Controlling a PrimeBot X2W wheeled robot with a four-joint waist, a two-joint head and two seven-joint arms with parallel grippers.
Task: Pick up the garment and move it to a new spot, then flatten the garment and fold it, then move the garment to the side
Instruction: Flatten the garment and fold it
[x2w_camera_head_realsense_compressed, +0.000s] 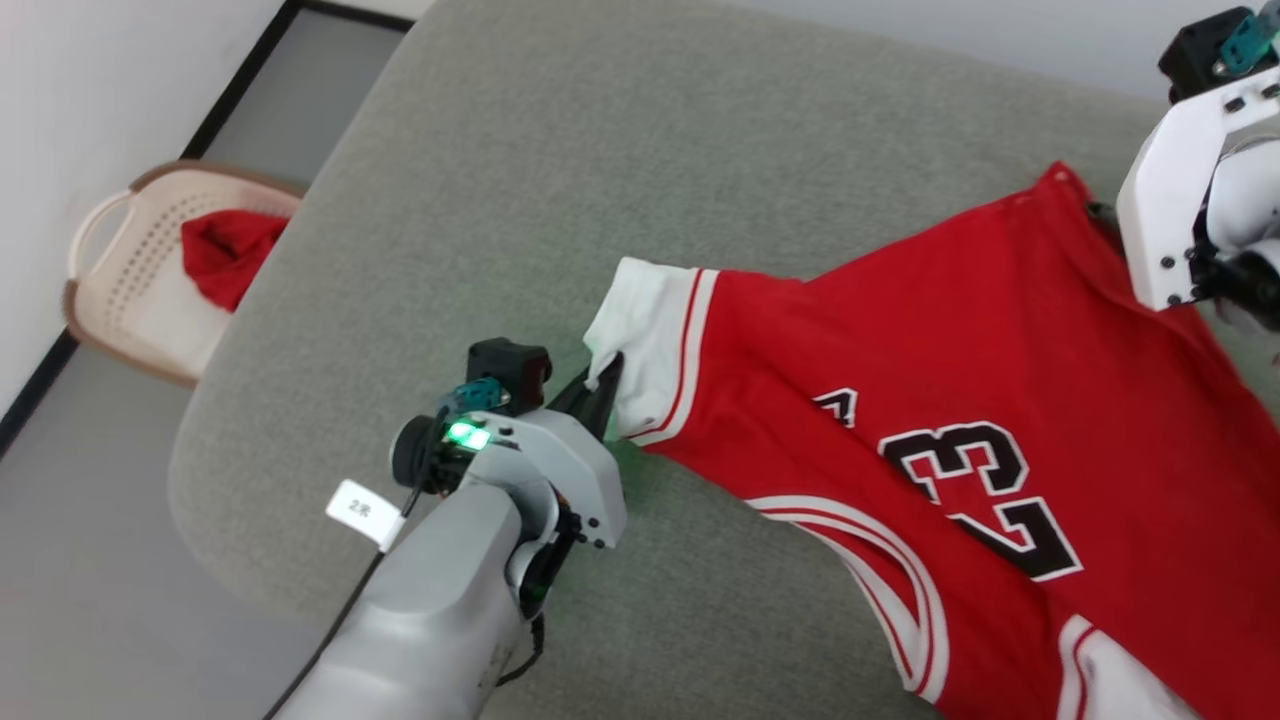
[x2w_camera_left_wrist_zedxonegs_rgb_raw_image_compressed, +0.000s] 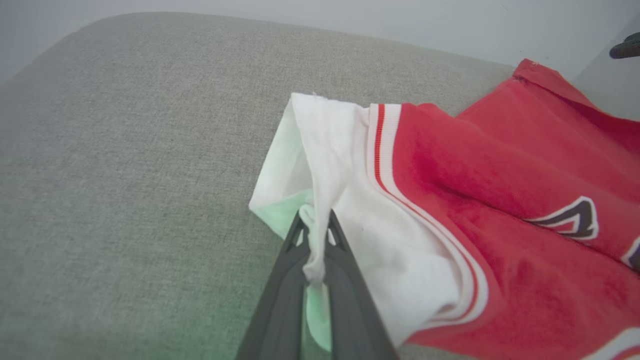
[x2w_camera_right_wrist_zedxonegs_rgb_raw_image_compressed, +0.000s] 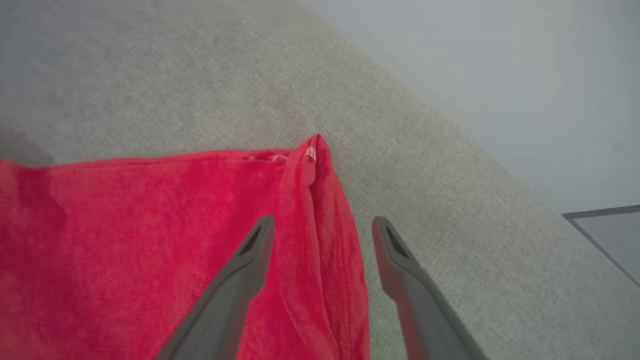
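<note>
Garment (x2w_camera_head_realsense_compressed: 900, 380): a red jersey lying spread on the grey upholstered pad (x2w_camera_head_realsense_compressed: 480, 180), toward the robot's right side of it. The black "23" (x2w_camera_head_realsense_compressed: 985, 495) faces up, and creases run across the red cloth.

White sleeve (x2w_camera_left_wrist_zedxonegs_rgb_raw_image_compressed: 330, 150): the part of the garment nearest the left arm, edged with red and white striped trim. Its free edge is bunched into a narrow fold.

Left tool (x2w_camera_left_wrist_zedxonegs_rgb_raw_image_compressed: 315, 217): clamped on that fold of sleeve. The two dark fingers are pressed together with white cloth pinched between them, and a green glow falls on the cloth.

Right tool (x2w_camera_right_wrist_zedxonegs_rgb_raw_image_compressed: 322, 225): fingers wide apart at a far corner of the garment's red hem – one finger over the red cloth, the other over the bare pad just beside the edge. Nothing is gripped. Whether the tips touch the cloth I cannot tell.

Basket (x2w_camera_head_realsense_compressed: 110, 270): cream and perforated, on the floor (x2w_camera_head_realsense_compressed: 100, 560) off the pad's left corner. It holds a small red cloth (x2w_camera_head_realsense_compressed: 225, 255), well apart from the garment.
</note>
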